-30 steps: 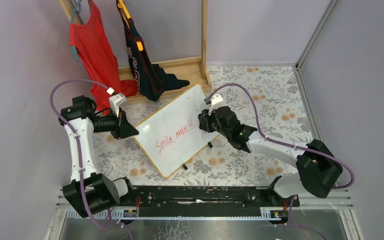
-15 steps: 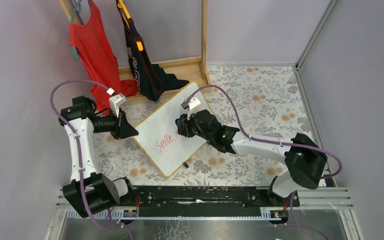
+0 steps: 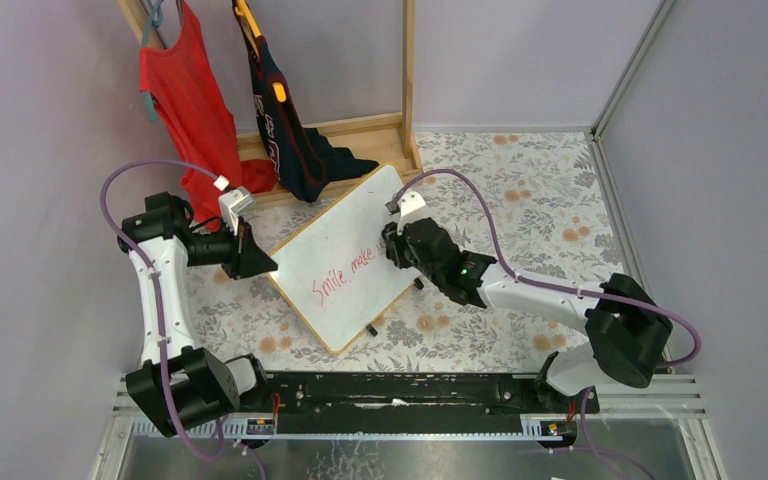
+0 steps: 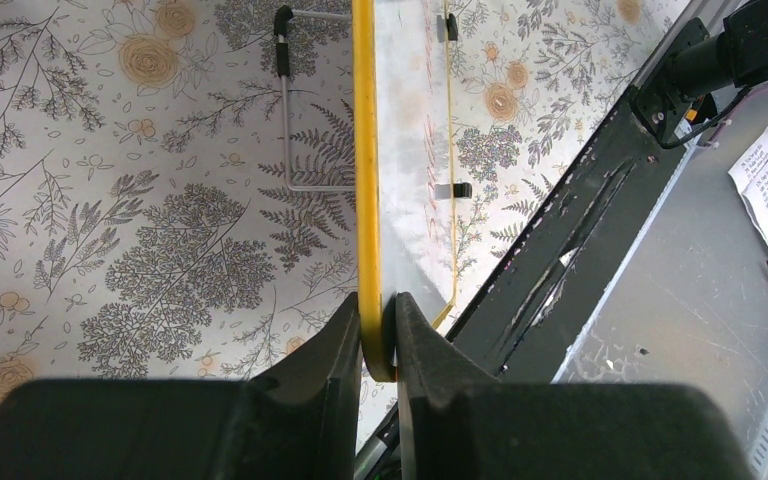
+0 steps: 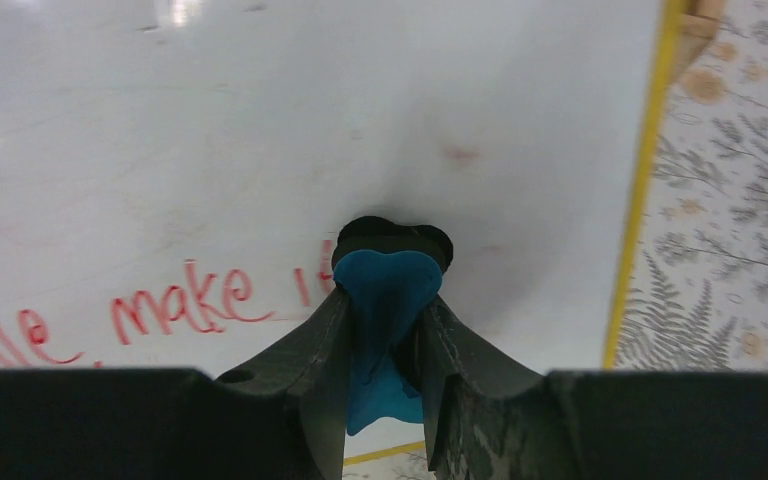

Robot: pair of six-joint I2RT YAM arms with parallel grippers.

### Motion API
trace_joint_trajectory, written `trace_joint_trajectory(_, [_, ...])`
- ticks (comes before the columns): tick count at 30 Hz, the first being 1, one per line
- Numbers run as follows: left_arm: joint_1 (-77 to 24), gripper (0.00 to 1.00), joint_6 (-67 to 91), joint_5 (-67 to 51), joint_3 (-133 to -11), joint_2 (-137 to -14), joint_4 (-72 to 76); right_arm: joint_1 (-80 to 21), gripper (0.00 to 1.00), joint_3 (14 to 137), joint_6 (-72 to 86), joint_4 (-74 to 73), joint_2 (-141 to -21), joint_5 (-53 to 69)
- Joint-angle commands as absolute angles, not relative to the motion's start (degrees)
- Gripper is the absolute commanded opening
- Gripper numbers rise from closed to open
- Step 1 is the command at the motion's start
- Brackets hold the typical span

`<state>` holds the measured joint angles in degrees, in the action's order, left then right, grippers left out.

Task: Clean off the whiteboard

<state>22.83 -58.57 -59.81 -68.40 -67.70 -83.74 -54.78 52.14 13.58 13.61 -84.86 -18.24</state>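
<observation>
My left gripper [image 4: 378,312] pinches the edge of the wood-framed white rectangular whiteboard [image 3: 343,238]; my right gripper [image 5: 388,300] presses its pinched blue, black-padded eraser [image 5: 388,272] beside red writing [image 5: 175,305].

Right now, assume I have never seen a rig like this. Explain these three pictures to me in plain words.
These are two robot arms bolted to the near edge of a table. The overhead picture looks down from behind them. The other two come from a camera on each wrist, so each shows its own gripper's fingers. On the floral tablecloth sits a whiteboard with red writing. The left gripper is shut on the board's frame edge, apparently steadying it. The right gripper is shut on a blue eraser, whose dark pad is at the board just right of the writing. Behind, a red top and a dark garment hang on a wooden rack.
</observation>
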Motion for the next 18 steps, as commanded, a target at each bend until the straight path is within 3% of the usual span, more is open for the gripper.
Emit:
trace_joint_trajectory(1, [22.0, 0.00, -61.8, -56.4, -68.5, -68.2, -83.2, -51.6, 0.00, 50.6, 11.6, 14.7, -81.6, -21.4])
trace_joint_trajectory(18, [21.5, 0.00, -61.4, -55.7, -68.5, -67.7, -83.2, -52.5, 0.00, 49.4, 14.5, 21.3, -82.9, -5.9])
